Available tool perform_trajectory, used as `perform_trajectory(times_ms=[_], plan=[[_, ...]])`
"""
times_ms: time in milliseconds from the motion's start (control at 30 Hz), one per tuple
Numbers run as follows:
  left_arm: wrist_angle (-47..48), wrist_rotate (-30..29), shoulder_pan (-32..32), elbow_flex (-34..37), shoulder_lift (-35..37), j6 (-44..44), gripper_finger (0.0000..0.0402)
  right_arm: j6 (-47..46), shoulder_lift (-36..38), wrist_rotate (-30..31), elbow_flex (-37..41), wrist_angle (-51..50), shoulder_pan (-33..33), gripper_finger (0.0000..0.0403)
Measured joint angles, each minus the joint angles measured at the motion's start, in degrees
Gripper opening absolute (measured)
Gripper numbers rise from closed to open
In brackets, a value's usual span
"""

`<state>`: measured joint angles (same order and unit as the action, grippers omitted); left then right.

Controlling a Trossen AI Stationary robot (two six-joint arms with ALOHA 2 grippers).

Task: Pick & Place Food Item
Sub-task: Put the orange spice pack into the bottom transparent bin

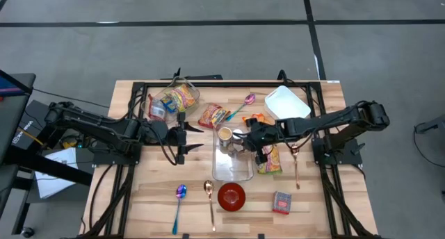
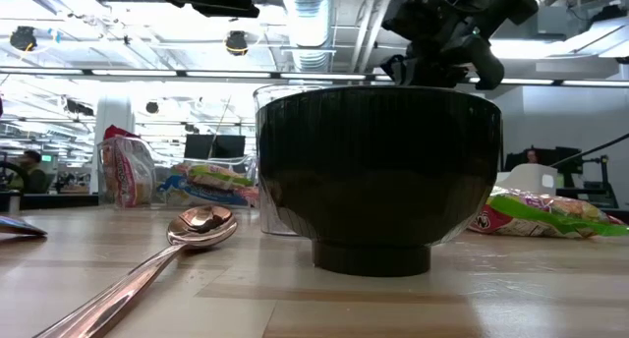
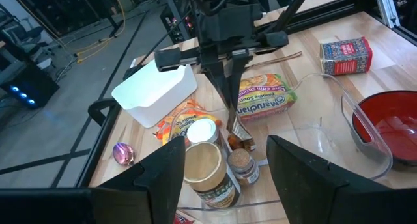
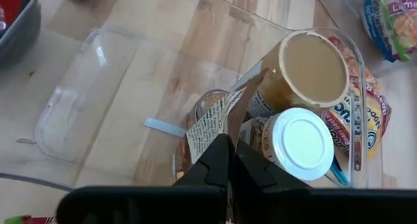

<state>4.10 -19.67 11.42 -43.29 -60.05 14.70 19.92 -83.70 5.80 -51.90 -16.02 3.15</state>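
- A dark bowl (image 2: 385,176) fills the low view, very close up. From above it is a red bowl (image 1: 231,196) at the near edge of the table (image 1: 306,197).
- A shiny copper spoon (image 2: 187,235) lies just left of the bowl. A purple spoon (image 1: 179,197) lies farther left.
- A small red tin (image 1: 281,202) sits to the right of the bowl.
- A clear plastic box (image 1: 233,166) sits in the middle of the table, just behind the bowl.
- In the far end of the box stand a tan cup (image 3: 203,167), a jar with a white lid (image 4: 301,140) and a small brown jar (image 3: 242,165).
- The right gripper (image 4: 228,160) is over the box, squeezed tight on a small brown paper packet (image 4: 221,120).
- The left gripper (image 1: 189,136) hangs just left of the box. Its fingers (image 3: 306,168) are spread apart and hold nothing.
- A noodle pack (image 3: 264,101) lies right of the box, under the right arm.
- A white tray (image 1: 286,103) sits at the far right.
- A snack bag (image 1: 213,115) lies behind the box, and a clear bag of food (image 1: 174,100) lies at the far left.
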Motion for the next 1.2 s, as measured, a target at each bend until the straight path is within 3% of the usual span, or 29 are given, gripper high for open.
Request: perform_trajectory(times_ms=[567, 733, 967, 1200], plan=[[0.0, 0.0, 0.0, 0.0, 0.0, 0.0, 0.0209, -1.3, 0.0, -1.1, 0.0, -0.2, -1.5, 0.0005], [0.0, 0.0, 0.0, 0.0, 0.0, -0.2, 0.0209, -2.6, 0.0, -2.2, 0.0, -0.2, -1.5, 0.0037], [0.0, 0.0, 0.0, 0.0, 0.0, -0.2, 0.0209, -3.5, 0.0, 2.8, 0.0, 0.0, -1.8, 0.0096], [0.0, 0.0, 0.0, 0.0, 0.0, -0.2, 0.0209, -3.5, 0.1, 4.7, -0.1, 0.4, -1.6, 0.0118]])
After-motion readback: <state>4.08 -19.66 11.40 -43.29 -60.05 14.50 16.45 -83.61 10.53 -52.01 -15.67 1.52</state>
